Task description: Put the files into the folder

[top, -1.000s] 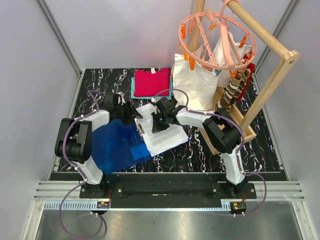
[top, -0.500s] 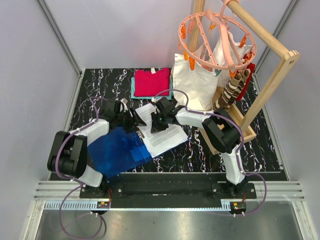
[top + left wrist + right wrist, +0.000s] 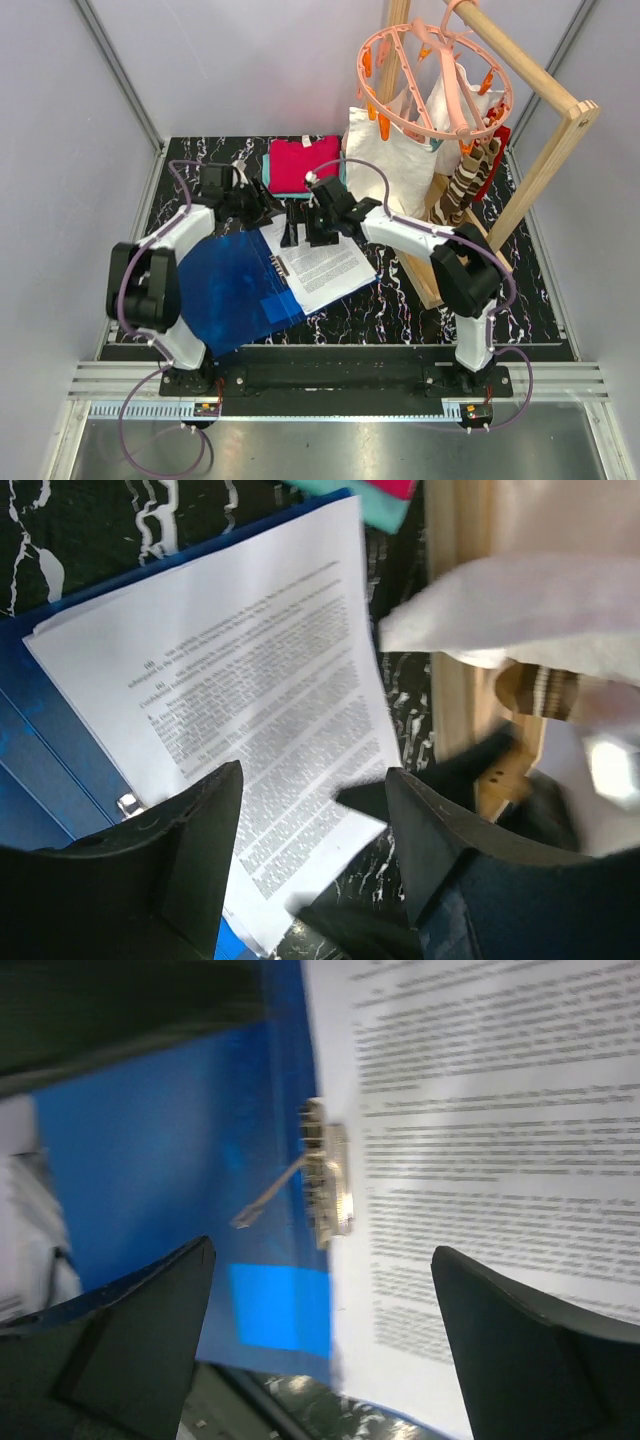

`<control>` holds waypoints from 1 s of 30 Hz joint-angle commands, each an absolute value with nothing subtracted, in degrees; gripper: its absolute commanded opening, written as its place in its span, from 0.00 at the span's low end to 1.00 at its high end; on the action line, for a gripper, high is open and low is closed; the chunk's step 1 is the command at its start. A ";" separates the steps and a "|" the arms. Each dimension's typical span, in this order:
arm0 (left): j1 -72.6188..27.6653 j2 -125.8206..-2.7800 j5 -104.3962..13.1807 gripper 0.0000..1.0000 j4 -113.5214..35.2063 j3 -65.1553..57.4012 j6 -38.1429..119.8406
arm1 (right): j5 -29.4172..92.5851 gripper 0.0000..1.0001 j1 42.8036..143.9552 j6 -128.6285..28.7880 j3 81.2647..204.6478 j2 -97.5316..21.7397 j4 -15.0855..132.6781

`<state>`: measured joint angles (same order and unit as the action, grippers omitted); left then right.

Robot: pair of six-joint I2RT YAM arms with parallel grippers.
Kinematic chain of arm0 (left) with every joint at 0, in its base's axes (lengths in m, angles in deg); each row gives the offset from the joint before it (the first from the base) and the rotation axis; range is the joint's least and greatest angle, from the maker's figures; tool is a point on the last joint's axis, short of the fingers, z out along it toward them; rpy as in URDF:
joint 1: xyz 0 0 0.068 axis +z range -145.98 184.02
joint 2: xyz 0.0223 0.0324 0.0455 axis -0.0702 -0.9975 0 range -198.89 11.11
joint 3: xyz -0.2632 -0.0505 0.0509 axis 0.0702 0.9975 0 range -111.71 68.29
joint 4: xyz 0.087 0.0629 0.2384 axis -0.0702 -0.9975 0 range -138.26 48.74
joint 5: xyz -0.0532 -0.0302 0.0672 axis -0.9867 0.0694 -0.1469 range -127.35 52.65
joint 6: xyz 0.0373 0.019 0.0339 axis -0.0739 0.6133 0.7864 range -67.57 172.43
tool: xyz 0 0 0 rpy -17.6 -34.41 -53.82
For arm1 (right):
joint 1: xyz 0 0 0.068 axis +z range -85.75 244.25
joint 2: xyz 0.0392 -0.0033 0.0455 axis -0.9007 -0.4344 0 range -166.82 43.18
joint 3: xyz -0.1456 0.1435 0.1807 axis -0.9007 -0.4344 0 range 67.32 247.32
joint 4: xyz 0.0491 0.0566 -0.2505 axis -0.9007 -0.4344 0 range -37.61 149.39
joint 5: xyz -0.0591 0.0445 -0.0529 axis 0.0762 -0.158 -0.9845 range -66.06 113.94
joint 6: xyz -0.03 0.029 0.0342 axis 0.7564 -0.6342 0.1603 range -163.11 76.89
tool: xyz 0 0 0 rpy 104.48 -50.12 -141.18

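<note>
The blue folder (image 3: pixel 228 290) lies open on the black marbled table, its metal spine clip (image 3: pixel 280 266) at the middle. The files (image 3: pixel 322 265), printed white sheets, rest on its right half. My right gripper (image 3: pixel 303 232) hovers open over the far end of the sheets, nothing between its fingers. In the right wrist view the right gripper (image 3: pixel 335 1345) spans the clip (image 3: pixel 326 1182), the folder (image 3: pixel 170 1140) and the files (image 3: pixel 480 1110) below. My left gripper (image 3: pixel 262 205) hangs open beyond the folder's far edge. The left gripper (image 3: pixel 315 830) looks down on the files (image 3: pixel 260 680), empty.
Folded red and teal clothes (image 3: pixel 301 164) lie at the back. A white cloth bag (image 3: pixel 385 172) hangs from a wooden rack (image 3: pixel 545 135) on the right, with a pink clip hanger (image 3: pixel 430 85) above. Grey walls close in the table.
My right gripper has opened wide, letting go of the files, and shifted up and back-left. The left arm has pulled back from the folder toward the rear of the table.
</note>
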<state>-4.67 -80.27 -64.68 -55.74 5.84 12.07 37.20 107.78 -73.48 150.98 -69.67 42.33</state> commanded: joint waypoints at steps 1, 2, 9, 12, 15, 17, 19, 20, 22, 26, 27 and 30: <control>-4.59 -90.20 -66.97 0.61 -57.33 1.42 13.84 | 49.57 1.00 107.67 -82.38 154.41 -66.05 43.57; -4.59 -91.71 -66.79 0.60 -59.52 0.19 14.80 | 52.04 1.00 107.58 -83.44 154.60 -66.67 43.83; -4.68 -97.00 -65.12 0.52 -62.00 -2.20 16.83 | 49.18 0.93 109.07 -100.76 145.72 -66.85 61.50; -4.77 -97.79 -64.51 0.52 -62.09 -1.76 17.71 | 47.76 0.54 109.08 -104.09 145.89 -68.08 60.37; -4.68 -98.49 -63.54 0.53 -62.18 -0.97 18.50 | 48.72 0.50 109.69 -107.17 147.12 -70.45 58.00; -4.68 -99.11 -63.80 0.53 -62.00 -0.70 18.24 | 48.29 0.57 110.48 -108.75 147.74 -71.77 57.11; -4.77 -99.20 -63.63 0.53 -62.00 -0.70 18.33 | 47.50 0.57 110.74 -109.63 147.48 -72.21 57.02; -4.77 -99.20 -63.45 0.53 -62.00 -0.88 18.33 | 46.71 0.56 111.01 -110.16 147.39 -72.30 56.93; -4.68 -99.11 -62.92 0.53 -62.09 -0.79 18.50 | 46.18 0.54 111.10 -110.52 147.04 -72.48 56.84; -4.77 -99.11 -62.92 0.53 -62.00 -0.97 18.33 | 45.91 0.43 111.01 -111.57 147.39 -73.27 56.23; -4.77 -99.11 -62.84 0.53 -62.09 -0.88 18.41 | 46.00 0.39 111.01 -111.75 147.65 -73.79 56.23; -4.77 -98.85 -62.75 0.53 -62.09 -0.79 18.41 | 46.44 0.35 111.10 -112.36 148.00 -74.59 56.23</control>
<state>-4.67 -98.52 -64.44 -62.32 0.77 17.03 47.12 110.69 -110.33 145.73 -73.30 56.36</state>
